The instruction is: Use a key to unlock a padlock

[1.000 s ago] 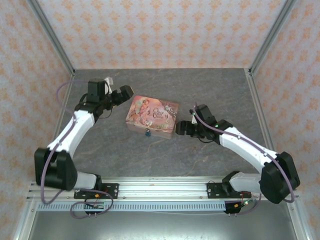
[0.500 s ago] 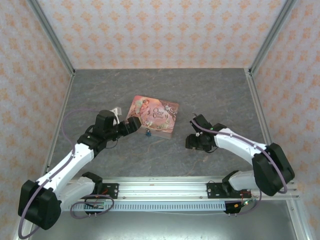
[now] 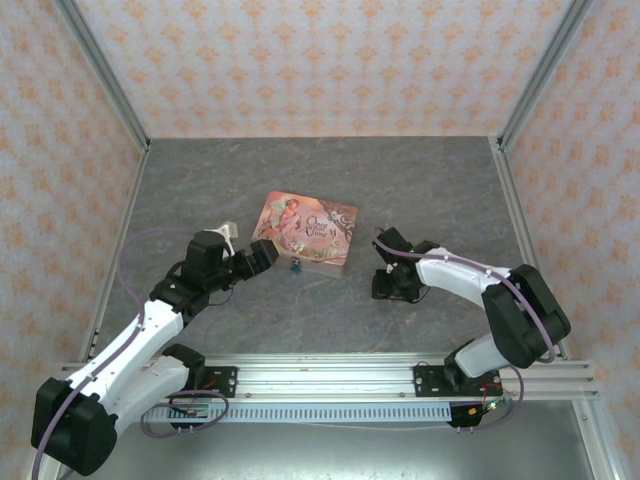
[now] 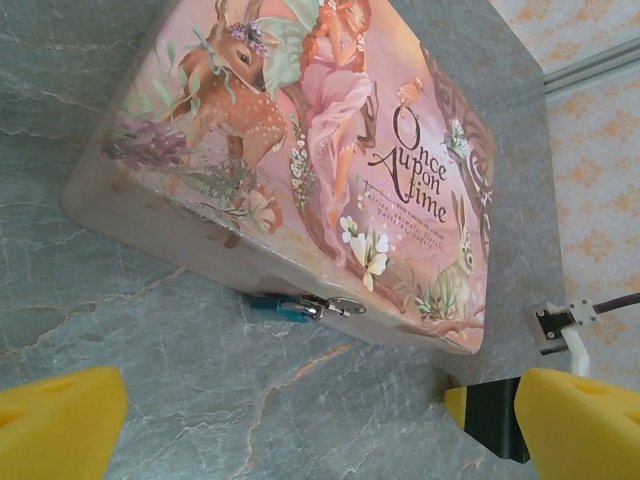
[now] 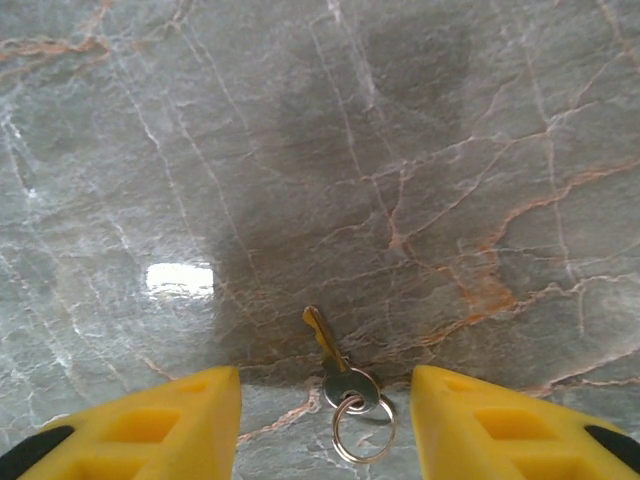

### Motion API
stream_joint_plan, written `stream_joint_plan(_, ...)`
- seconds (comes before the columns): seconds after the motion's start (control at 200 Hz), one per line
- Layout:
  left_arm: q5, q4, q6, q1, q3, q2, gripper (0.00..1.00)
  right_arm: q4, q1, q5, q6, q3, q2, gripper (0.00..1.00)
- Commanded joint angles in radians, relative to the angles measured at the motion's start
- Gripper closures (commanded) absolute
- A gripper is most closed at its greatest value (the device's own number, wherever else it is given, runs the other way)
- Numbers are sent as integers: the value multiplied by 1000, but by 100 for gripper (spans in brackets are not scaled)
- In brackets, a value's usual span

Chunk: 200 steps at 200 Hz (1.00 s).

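On the desk (image 5: 450, 120), the key (image 5: 335, 360) is straddled, ungripped, by the part-open right claw (image 5: 325, 412), apparently for pickup; the padlock (image 4: 285, 307), hung at the front of the pink tin (image 4: 330, 150), is faced by the wide-open, empty left claw (image 4: 320, 425).

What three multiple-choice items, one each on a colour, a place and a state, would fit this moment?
1. What colour is the padlock body?
A) teal-blue B) red C) black
2. Where does the key lie?
A) in the padlock B) on the table, between the jaws of the right gripper C) on top of the padlock
3. How does the left gripper stand?
A) shut on the key B) shut on the padlock C) wide open, holding nothing

Answers:
1. A: the left wrist view shows teal at the front edge of the pink tin.
2. B: the right wrist view shows it flat on the marbled surface.
3. C: its jaws stand far apart.
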Motion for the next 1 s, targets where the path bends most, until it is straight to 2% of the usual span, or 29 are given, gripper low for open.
stream_joint_plan(0.0, -32, -2, -12, -9, 5, -14, 0, -31, 2, 31, -16, 39, 21, 55)
stream_joint_plan(0.51, -39, -13, -18, -9, 20, -17, 0, -29, 1, -12, -22, 13, 43, 70)
stream_joint_plan(0.766, -41, -17, -20, -9, 20, -17, 0, -36, 2, -23, -21, 2, 18, 83)
stream_joint_plan(0.996, -42, -19, -18, -9, 22, -17, 0, -32, 2, -31, -18, 5, -4, 90)
